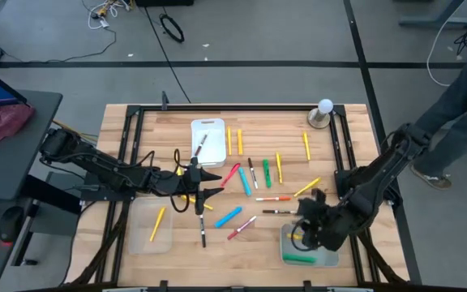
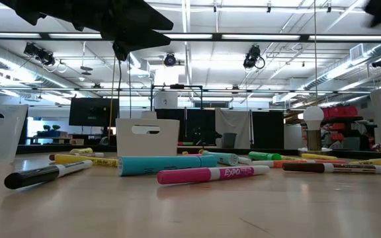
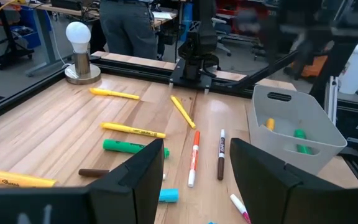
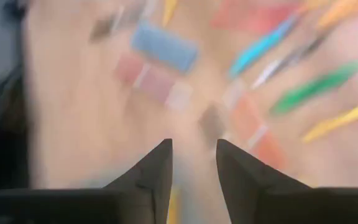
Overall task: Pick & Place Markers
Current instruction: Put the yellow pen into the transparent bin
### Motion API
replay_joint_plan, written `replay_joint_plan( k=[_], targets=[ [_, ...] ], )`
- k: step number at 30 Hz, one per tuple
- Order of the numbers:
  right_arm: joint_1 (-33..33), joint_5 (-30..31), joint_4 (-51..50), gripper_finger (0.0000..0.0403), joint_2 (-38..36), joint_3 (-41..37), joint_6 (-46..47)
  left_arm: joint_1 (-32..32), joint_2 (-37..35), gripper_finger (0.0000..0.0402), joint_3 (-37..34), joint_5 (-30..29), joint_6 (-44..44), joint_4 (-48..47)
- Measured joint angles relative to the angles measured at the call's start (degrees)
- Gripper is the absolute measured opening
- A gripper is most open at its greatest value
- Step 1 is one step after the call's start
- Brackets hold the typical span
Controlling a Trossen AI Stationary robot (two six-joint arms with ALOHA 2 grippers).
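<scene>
Black marker (image 2: 45, 174) lower left in low view, markers (image 1: 254, 182) strewn mid-table, left gripper (image 1: 209, 193) centre, fingers apart, empty, right gripper (image 1: 305, 229) lower right above tray (image 1: 329, 258), narrowly parted, empty.

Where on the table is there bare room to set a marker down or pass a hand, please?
Bare wood shows between the white tray and the table's left rail, and between the clear tray and the tray with the green marker, near the front edge. The centre is crowded with scattered markers; the left gripper hangs open over them.
</scene>
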Motion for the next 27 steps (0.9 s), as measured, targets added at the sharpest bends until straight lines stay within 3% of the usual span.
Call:
replay_joint_plan(
  k=[3,5,11,18,22,27],
  targets=[
    [-1.03,13.52,-0.89,0.0115,-0.03,0.00,-0.69,0.00,0.00,0.0193,0.00,0.00,0.00,0.00],
    [-3.35,14.22,-2.41,0.0111,-0.03,0.00,-0.05,-0.02,-0.01,0.0192,0.00,0.00,0.00,0.00],
    [-13.19,-1.36,-9.43,0.0121,0.01,0.00,-3.67,-0.02,0.00,0.0192,0.00,0.00,0.02,0.00],
    [-22.70,-17.38,-14.54,0.0182,0.00,-5.49,-17.41,-0.02,0.00,0.0193,0.00,0.00,0.07,-0.09],
    [-25.47,-21.39,-11.87,0.0211,0.01,-14.29,-26.83,-0.01,0.00,0.0193,0.00,0.00,0.10,-0.32],
    [-28.78,-24.63,-0.71,0.0217,0.04,-24.71,-35.05,-0.02,0.00,0.0193,0.00,0.00,0.23,-0.46]
  ],
)
